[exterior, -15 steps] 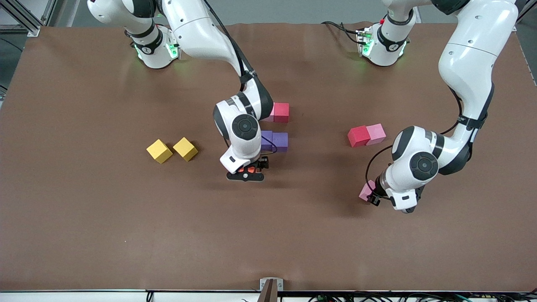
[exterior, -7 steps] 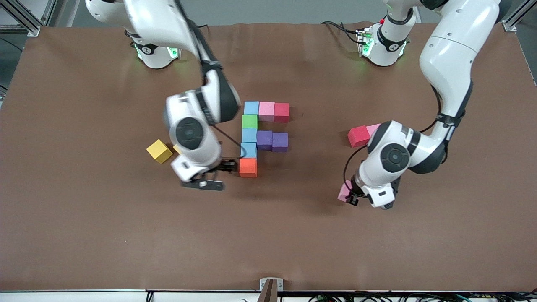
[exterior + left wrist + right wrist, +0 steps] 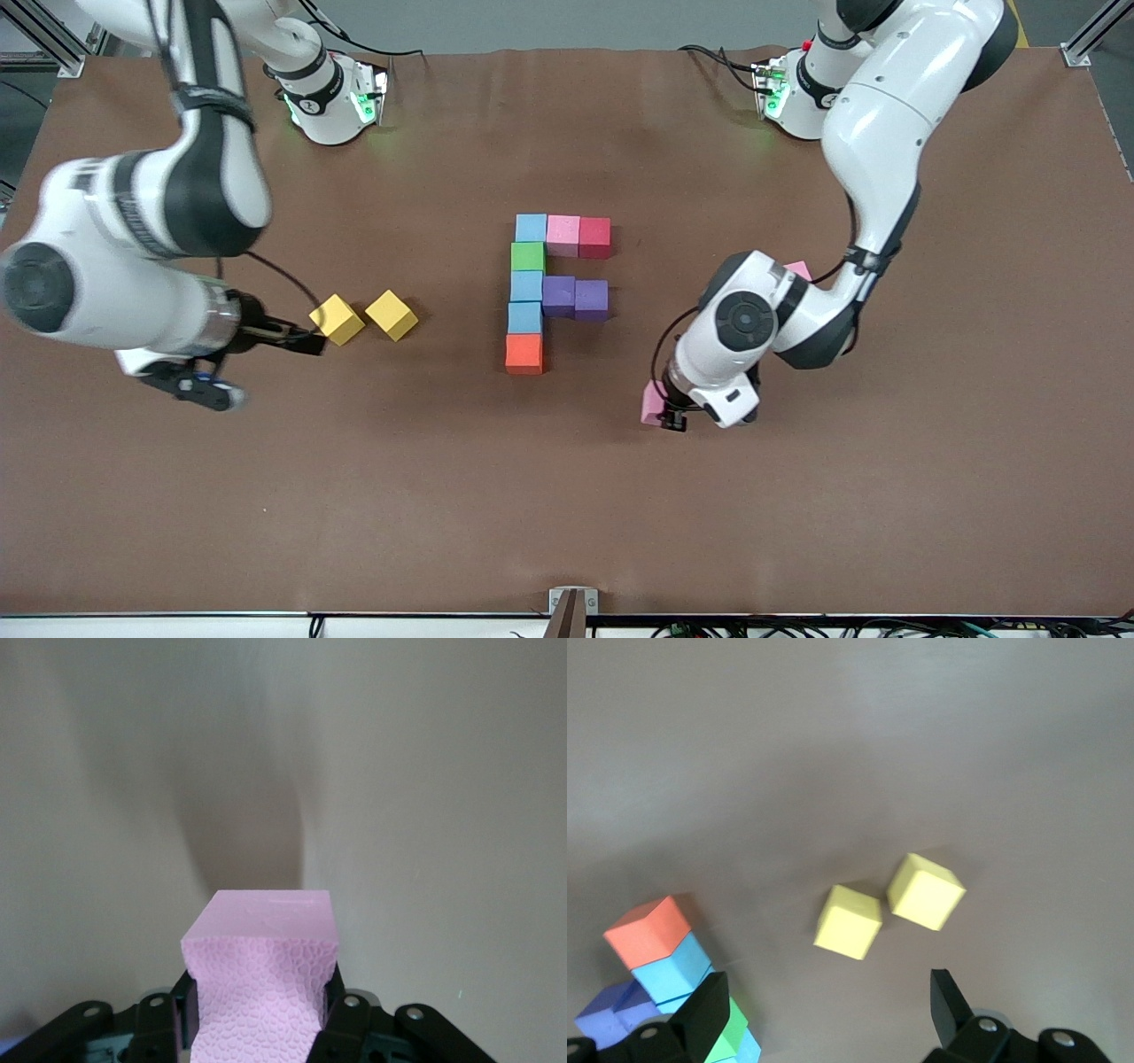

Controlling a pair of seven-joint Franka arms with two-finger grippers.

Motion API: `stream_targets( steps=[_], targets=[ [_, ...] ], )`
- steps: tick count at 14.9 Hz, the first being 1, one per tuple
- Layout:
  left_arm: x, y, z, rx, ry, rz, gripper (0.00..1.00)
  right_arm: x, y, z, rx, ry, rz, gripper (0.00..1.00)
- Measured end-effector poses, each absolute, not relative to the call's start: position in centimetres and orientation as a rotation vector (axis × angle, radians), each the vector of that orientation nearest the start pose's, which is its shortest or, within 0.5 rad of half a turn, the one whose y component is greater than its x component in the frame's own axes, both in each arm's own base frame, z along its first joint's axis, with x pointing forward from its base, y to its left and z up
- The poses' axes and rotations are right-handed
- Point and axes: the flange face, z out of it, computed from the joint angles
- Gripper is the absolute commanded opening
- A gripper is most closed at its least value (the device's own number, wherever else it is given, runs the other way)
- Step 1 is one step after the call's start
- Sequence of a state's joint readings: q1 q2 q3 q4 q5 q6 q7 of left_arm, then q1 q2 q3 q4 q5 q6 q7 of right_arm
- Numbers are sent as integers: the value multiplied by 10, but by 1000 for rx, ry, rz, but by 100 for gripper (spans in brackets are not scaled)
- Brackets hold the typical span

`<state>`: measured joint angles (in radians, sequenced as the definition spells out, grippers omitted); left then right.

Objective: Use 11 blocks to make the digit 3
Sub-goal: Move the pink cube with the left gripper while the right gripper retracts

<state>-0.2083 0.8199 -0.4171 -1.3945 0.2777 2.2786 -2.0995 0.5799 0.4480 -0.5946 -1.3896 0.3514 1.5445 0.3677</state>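
The right gripper (image 3: pixel 828 1014) hangs over the brown table (image 3: pixel 833 735). Its two black fingers (image 3: pixel 709 1010) stand wide apart, with nothing between them.

Seen from the gripper, a yellow cube (image 3: pixel 849 921) sits at about twelve o'clock. A second yellow cube (image 3: pixel 926 891) sits at one o'clock, close beside the first. Both are turned a bit.

At about ten o'clock is a row of cubes that touch: an orange cube (image 3: pixel 648 930) at the end, then two blue cubes (image 3: pixel 671 967), then a green cube (image 3: pixel 728 1028) partly hidden by a finger. Purple cubes (image 3: pixel 609 1014) press against the row's side.
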Motion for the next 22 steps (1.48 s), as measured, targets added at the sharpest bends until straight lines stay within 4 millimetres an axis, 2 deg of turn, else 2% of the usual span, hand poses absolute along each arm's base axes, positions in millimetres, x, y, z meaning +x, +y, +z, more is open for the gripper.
stream_targets(
  steps=[2,4,5,7,12,16,20,22],
  targets=[
    [633,-400,251,-2393,-2252,66,35,647,48,475,-2980,682,386,100],
    [622,-424,247,-2312,-2334,51,35,645,13,479,-2993,637,401,100],
    [616,-437,245,-2287,-2365,49,35,643,2,484,-3018,587,403,100],
    [601,-460,239,-2270,-2393,59,35,640,-6,497,-3076,513,412,100],
    [564,-499,208,-2246,-2370,91,36,640,-3,528,-3189,358,377,100],
    [555,-510,209,-2267,-2353,89,37,641,-12,530,-3196,317,368,100],
    [551,-516,208,-2279,-2344,91,37,641,-50,534,-3187,393,340,100],
    [549,-518,208,-2285,-2340,90,37,641,-59,541,-3187,407,314,100]
  ],
)
